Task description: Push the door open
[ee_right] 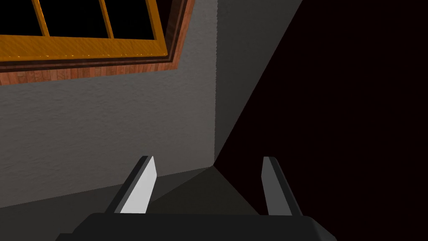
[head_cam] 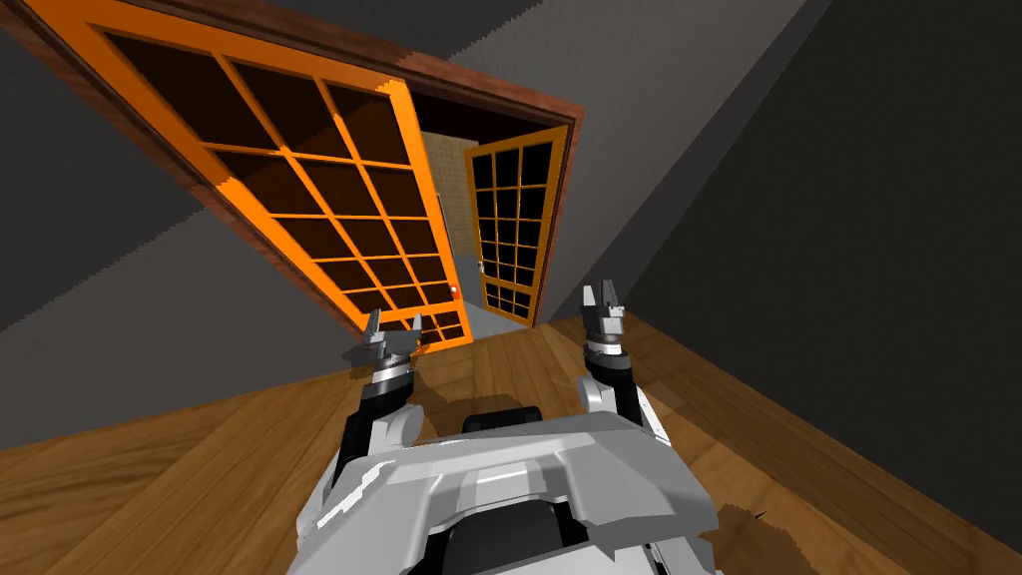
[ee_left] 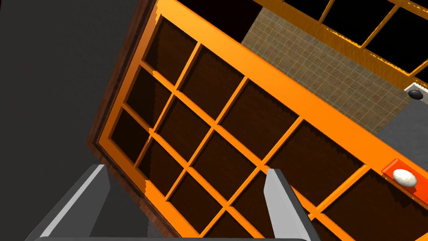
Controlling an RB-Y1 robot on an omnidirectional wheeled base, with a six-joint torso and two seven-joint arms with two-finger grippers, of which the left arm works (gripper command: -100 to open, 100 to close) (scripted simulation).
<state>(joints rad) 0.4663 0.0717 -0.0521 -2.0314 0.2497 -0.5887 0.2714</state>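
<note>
While the orange grid door (head_cam: 415, 180) stands just beyond the left gripper (head_cam: 392, 329) in the head view, the right gripper (head_cam: 602, 297) hangs well aside. Left wrist view: fingers apart before its panes. Right wrist view: fingers apart, facing a grey wall (ee_right: 104, 125).

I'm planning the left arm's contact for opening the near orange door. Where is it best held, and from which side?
Grip the white knob at the free edge of the orange door, farthest from the brown frame it seems hinged on: likely the best leverage. Come straight on from my side, the open left gripper straddling it.
</note>
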